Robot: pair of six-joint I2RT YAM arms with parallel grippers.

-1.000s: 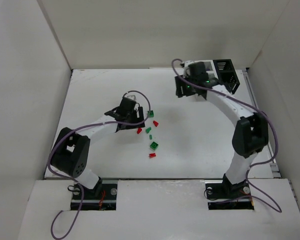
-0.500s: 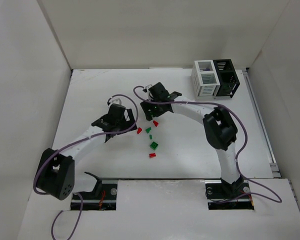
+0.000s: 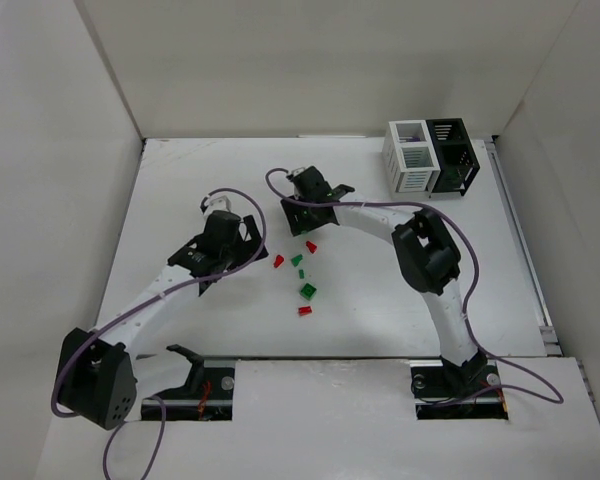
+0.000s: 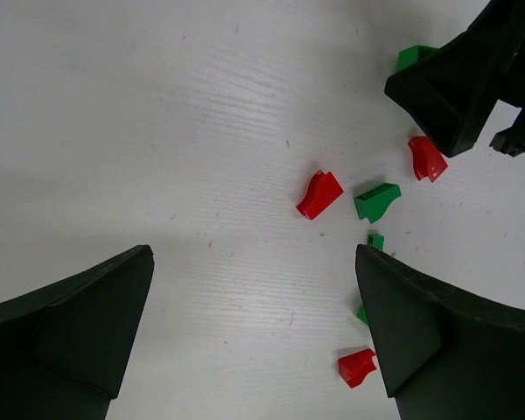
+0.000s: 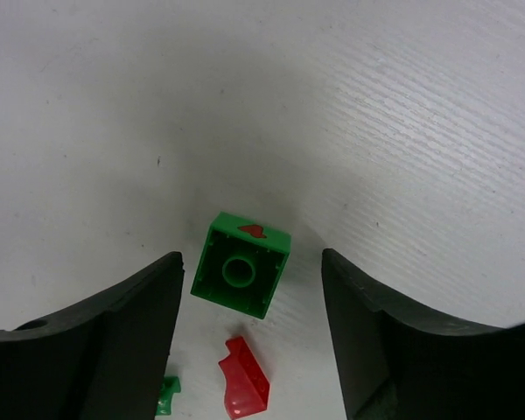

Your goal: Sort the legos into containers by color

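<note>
Right claw (image 5: 250,256): fingers spread, one on each side of a green square brick (image 5: 241,265), with a narrow gap showing on both sides.
Green square brick: flat on the counter (image 3: 180,180), hollow side up, centred between the right claw's fingers.
Toward the right claw's palm: a red brick (image 5: 243,378) just beside the green square brick, not touching it.
Left claw (image 4: 252,258): fingers wide apart with nothing between them, hanging over bare counter.
Ahead of the left claw: a red wedge (image 4: 319,194) and a green wedge (image 4: 376,200) side by side but apart, with the right claw low over the counter beyond them.
By the left claw's right finger: another red piece (image 4: 357,367), close to the finger's inner edge.
Bins: white bin (image 3: 410,157) and black bin (image 3: 454,155) joined side by side, well apart from both claws and beyond the right one at the counter's far right corner; I cannot tell what is inside them.
</note>
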